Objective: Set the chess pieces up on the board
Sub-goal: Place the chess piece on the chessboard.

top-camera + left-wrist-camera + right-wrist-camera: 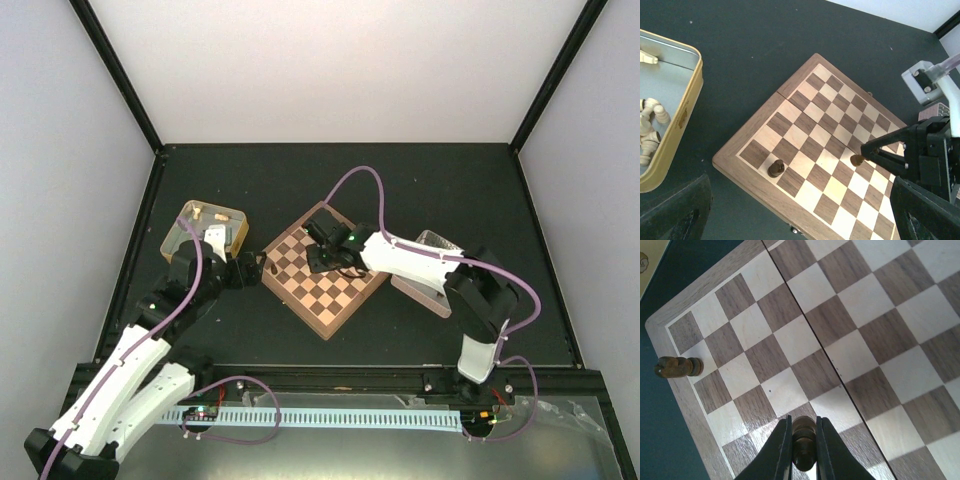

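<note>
Board [330, 300] lies on black table [420, 185] amid pale walls [330, 70]; right tool [803, 422] pinches chess piece [857, 160], left tool [258, 270] gapes.

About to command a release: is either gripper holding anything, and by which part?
Right gripper pinches a small dark brown wooden chess piece by its sides, at the fingertips. Left gripper is open, empty.

The board [330, 300] lies between a left tray [685, 117] holding pale pieces [651, 130] and a right tray [418, 291], one chess piece [775, 168] standing near its left corner, a second chess piece [804, 445] above it, clamped in the right gripper [803, 426]
</note>
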Available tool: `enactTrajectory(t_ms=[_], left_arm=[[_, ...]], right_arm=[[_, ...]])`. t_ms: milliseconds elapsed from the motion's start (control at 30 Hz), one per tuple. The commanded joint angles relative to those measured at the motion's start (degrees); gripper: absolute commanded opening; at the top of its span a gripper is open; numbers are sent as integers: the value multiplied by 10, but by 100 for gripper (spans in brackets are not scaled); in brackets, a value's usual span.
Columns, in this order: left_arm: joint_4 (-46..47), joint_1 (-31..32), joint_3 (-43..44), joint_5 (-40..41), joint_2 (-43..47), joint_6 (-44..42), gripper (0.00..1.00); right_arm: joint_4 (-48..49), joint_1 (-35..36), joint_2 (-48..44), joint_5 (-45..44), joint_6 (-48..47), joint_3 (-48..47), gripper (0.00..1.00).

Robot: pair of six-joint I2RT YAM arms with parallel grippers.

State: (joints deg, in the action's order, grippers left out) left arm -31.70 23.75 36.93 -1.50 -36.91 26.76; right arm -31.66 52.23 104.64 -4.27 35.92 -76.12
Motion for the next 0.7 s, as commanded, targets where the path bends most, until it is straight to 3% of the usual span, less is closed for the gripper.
enactTrajectory(t_ms=[0, 167, 500, 667], left_arm=[[-14, -1, 1, 51, 10, -2, 99], [-33, -1, 6, 103, 11, 19, 99], [-53, -1, 21, 128, 16, 33, 99], [-50, -1, 19, 114, 13, 41, 99]], right_arm=[[-27, 22, 31, -2, -25, -45, 2], [-45, 43, 75, -14, -39, -101, 3], [-49, 66, 118, -9, -55, -155, 8], [-42, 66, 119, 15, -55, -150, 18]])
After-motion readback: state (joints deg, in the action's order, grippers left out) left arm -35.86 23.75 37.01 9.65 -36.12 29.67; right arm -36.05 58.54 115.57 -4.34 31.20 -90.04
